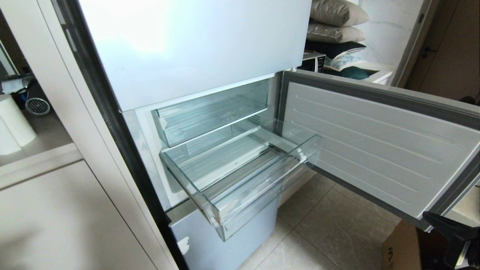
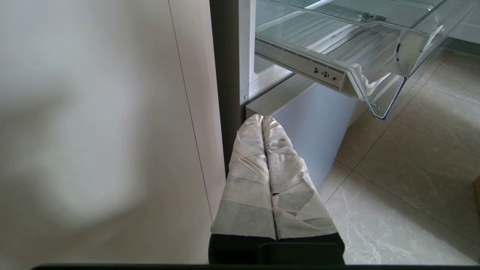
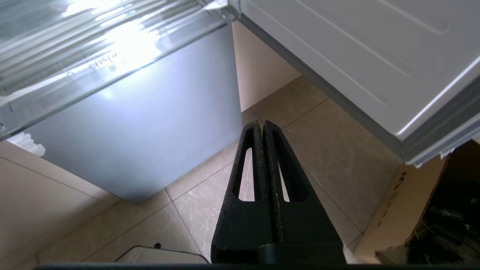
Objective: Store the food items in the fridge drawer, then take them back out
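Right gripper (image 3: pixel 262 125) seemingly to the right of fridge drawer (image 3: pixel 93 56)

The fridge (image 1: pixel 195 45) panels look glossy and smooth. The drawer (image 1: pixel 240 187) is clear ribbed plastic. The door (image 1: pixel 375 142) lining is matt white, probably plastic. The left gripper (image 2: pixel 262 120) is wrapped in wrinkled tape; the right gripper (image 3: pixel 261 123) is rough black.

1. Pale beige floor tiles (image 1: pixel 330 225) with thin grout lines fill the lower right of the head view.
2. A cream cabinet panel (image 1: pixel 56 217) covers the lower left.
3. Stacked pillows (image 1: pixel 335 22) sit at upper right.
4. A brown cardboard box (image 1: pixel 401 247) stands at the bottom right corner.
5. A white marbled wall (image 1: pixel 390 26) rises behind the pillows.
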